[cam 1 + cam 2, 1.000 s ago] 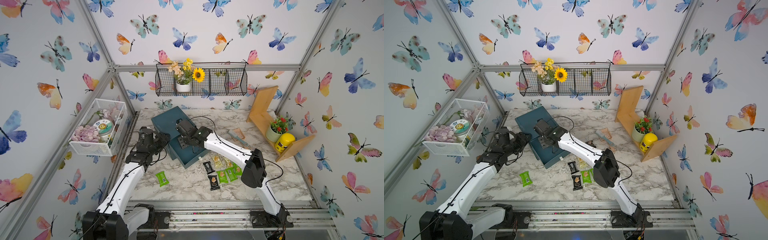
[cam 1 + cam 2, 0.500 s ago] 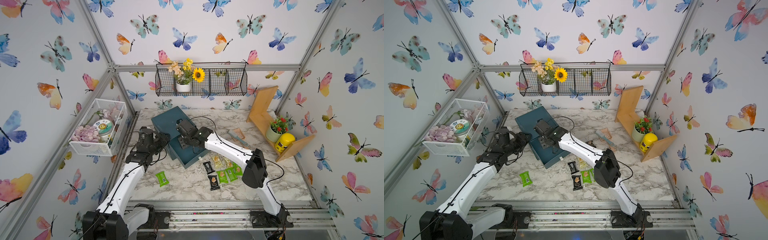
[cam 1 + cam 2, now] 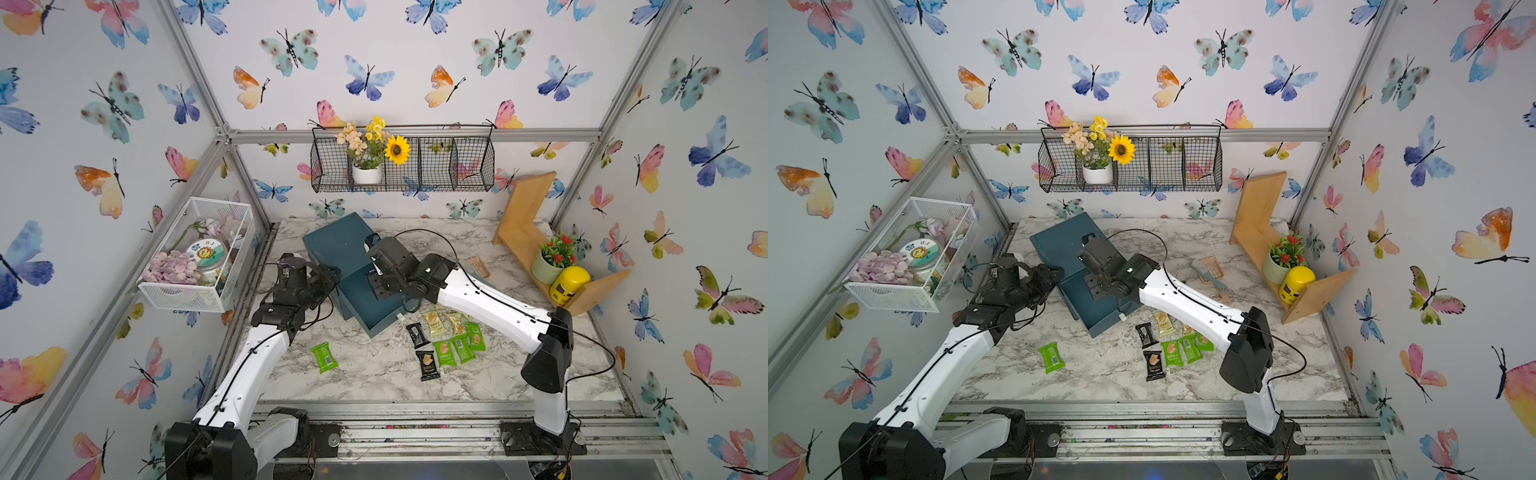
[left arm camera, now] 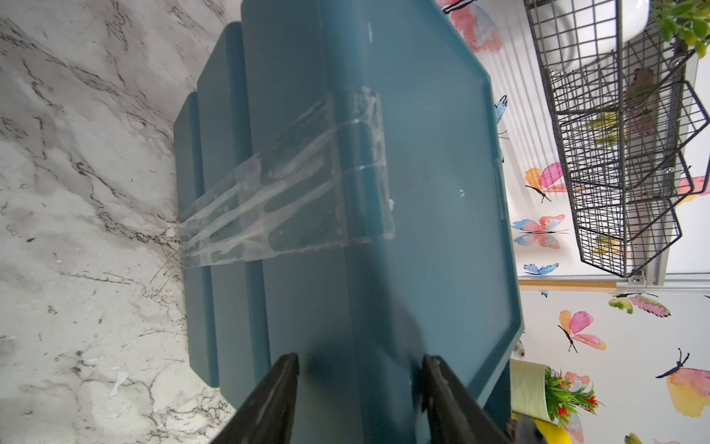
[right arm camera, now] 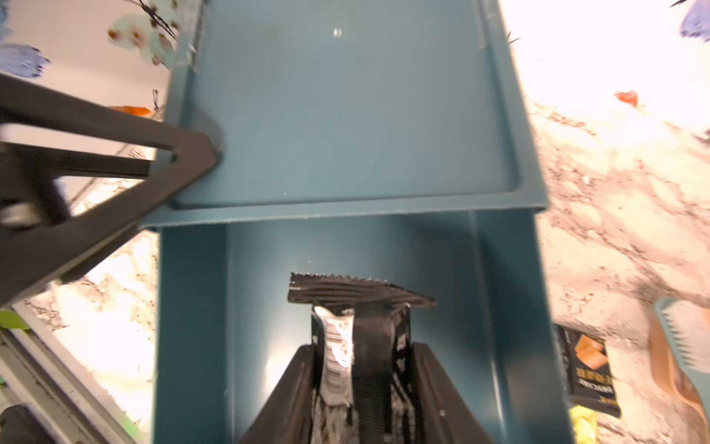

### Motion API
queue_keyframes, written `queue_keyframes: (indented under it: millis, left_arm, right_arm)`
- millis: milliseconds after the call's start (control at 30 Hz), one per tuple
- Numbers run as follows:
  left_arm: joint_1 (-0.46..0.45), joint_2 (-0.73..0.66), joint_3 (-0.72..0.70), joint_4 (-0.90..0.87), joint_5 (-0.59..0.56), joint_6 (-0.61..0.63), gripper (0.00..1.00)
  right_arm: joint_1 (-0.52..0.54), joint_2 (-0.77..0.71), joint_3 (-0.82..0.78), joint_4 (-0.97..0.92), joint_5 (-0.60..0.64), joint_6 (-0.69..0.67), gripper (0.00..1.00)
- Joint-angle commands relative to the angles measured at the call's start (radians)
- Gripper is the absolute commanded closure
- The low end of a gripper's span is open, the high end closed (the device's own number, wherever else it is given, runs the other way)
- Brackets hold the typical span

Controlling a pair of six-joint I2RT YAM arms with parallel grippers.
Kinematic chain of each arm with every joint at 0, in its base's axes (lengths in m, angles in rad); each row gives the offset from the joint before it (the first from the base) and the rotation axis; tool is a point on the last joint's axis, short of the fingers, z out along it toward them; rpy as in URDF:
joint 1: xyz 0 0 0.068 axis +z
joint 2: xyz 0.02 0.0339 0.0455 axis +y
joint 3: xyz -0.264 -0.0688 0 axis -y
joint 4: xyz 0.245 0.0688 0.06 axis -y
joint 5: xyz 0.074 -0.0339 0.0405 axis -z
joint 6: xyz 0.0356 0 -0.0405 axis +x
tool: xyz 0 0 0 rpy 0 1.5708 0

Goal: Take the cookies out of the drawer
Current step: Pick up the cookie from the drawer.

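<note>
Marble desk (image 3: pixel 374 386) in a butterfly-wallpaper booth, so starting at the near edge: one green packet (image 3: pixel 324 357) lies on its own at about 7 o'clock on the desk.

Over at 5 o'clock there's a loose bunch of cookies (image 3: pixel 444 353) flat on the marble. That's two black, three green and a couple of pale yellow ones, some touching each other, with the right arm (image 3: pixel 490 307) passing over the far ones.

Just past the bunch, toward 11 o'clock, is the pulled-out drawer (image 3: pixel 376 311) of a teal cabinet (image 3: pixel 338 245) that sits skewed near the middle of the desk.

The right hand (image 5: pixel 361 351) is up above that drawer. The right wrist view shows it closed narrow on a black packet (image 5: pixel 361 292), serrated end sticking out past the fingers.

The left hand (image 4: pixel 359 363) comes in from 9 o'clock and has the cabinet's top corner edge between its fingers. The hand is about half open, and one fingertip (image 5: pixel 194 152) is right on the lid rim. Clear tape (image 4: pixel 288 184) runs across the cabinet's side.

Further back at 2 o'clock a pink-and-teal brush (image 3: pixel 1210 274) lies on the marble. Behind it is a wooden shelf (image 3: pixel 528 245) with a potted plant (image 3: pixel 555 259) and a yellow jar (image 3: pixel 569 284).

At 12 o'clock a black wire basket (image 3: pixel 440 166) hangs on the back wall. A white mesh basket (image 3: pixel 195 253) hangs at 9 o'clock.
</note>
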Motion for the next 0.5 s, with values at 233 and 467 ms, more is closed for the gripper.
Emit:
queue_keyframes:
  millis: [233, 467]
  left_arm:
    - [0.005, 0.022, -0.006, -0.073, 0.010, 0.015, 0.45]
    - [0.005, 0.022, -0.005, -0.073, 0.014, 0.016, 0.45]
  right_arm:
    - [-0.029, -0.199, -0.189, -0.033, 0.157, 0.044, 0.71]
    - [-0.197, -0.303, -0.393, 0.005, 0.098, 0.016, 0.71]
